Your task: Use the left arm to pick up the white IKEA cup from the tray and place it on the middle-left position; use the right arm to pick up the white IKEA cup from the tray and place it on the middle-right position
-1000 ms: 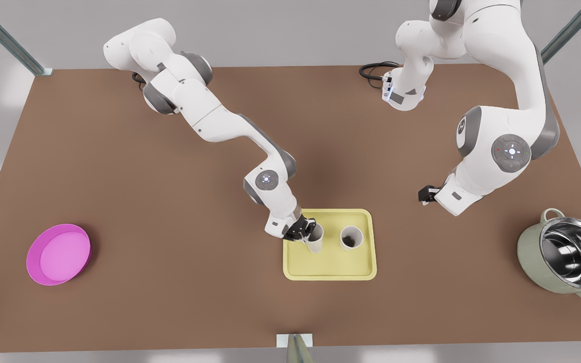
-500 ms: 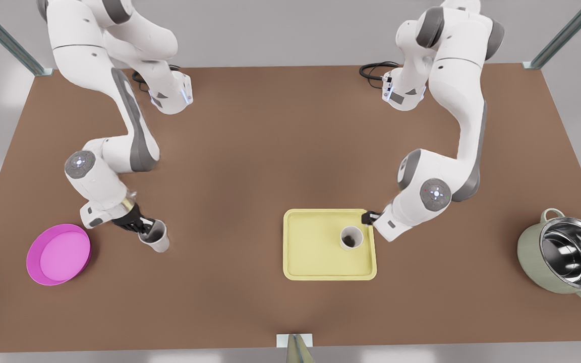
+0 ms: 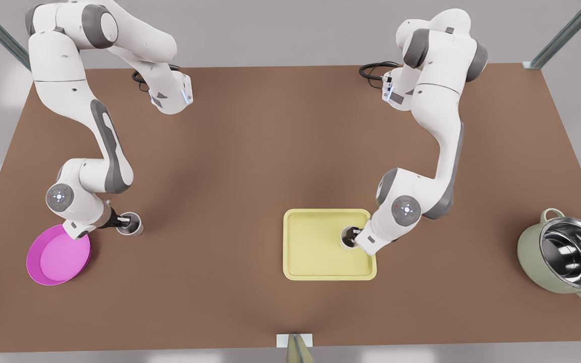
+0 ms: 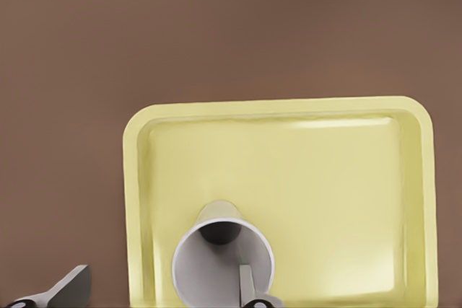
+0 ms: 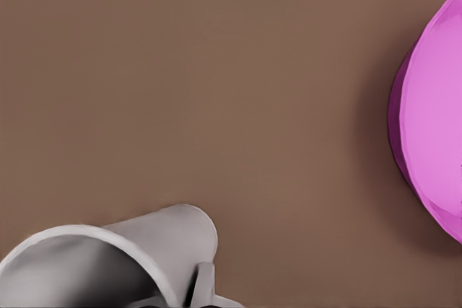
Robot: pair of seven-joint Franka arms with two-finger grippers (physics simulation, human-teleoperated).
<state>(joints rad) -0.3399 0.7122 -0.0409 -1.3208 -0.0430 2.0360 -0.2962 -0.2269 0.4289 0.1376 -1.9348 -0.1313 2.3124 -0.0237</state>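
White tapered cups number two: one cup on the tray (image 3: 346,242) stands in the single pale yellow rectangular tray (image 3: 310,252), with the left gripper (image 3: 355,235) spread wide across its rim, while the other cup (image 3: 134,228) sits on the brown tabletop (image 3: 220,176) beside one round pink dish (image 3: 58,254), with the right gripper (image 3: 123,220) at its rim, grip impossible to tell.

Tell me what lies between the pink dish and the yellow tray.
In the front view, one white cup at the right gripper, close to the pink dish; from there to the tray, bare tabletop.
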